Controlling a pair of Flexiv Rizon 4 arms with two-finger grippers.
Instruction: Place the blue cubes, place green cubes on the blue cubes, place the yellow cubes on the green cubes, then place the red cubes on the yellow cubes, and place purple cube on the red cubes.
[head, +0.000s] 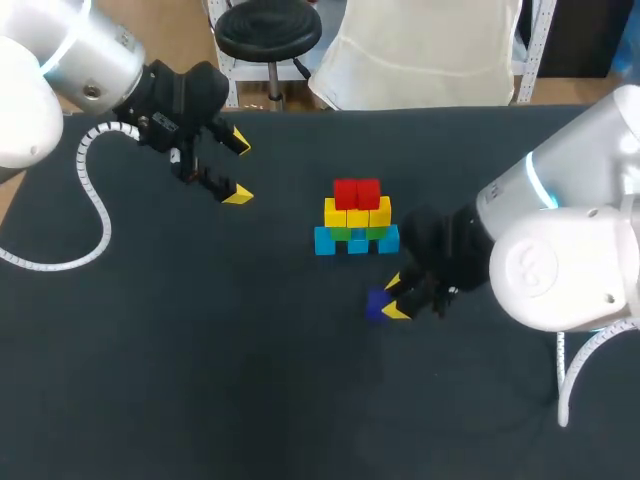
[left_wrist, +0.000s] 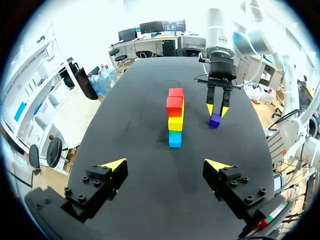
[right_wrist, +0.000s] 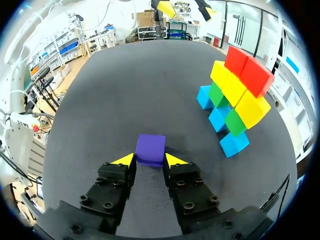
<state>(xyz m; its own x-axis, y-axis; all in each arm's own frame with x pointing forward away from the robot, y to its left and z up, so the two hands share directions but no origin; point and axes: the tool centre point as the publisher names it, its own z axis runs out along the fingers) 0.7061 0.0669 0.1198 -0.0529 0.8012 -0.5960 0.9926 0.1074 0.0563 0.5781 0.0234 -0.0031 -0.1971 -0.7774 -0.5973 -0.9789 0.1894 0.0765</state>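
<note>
A stepped stack stands mid-table: blue cubes (head: 357, 242) at the base, green cubes (head: 358, 233) on them, then yellow cubes (head: 357, 213), with red cubes (head: 357, 192) on top. In the right wrist view the same stack (right_wrist: 235, 95) rises off to one side, ahead of the fingers. A purple cube (right_wrist: 150, 148) lies on the mat in front of the stack. My right gripper (right_wrist: 150, 160) is shut on it, a yellow tip pressing each side; the head view shows that gripper (head: 394, 298) low at the cube (head: 377, 304). My left gripper (head: 240, 168) hangs open and empty, far left of the stack.
The black mat (head: 200, 350) covers the whole table. In the left wrist view the stack (left_wrist: 175, 120) stands straight ahead of my open left gripper (left_wrist: 165, 164), with my right gripper (left_wrist: 216, 110) at the purple cube (left_wrist: 215, 121) beside it.
</note>
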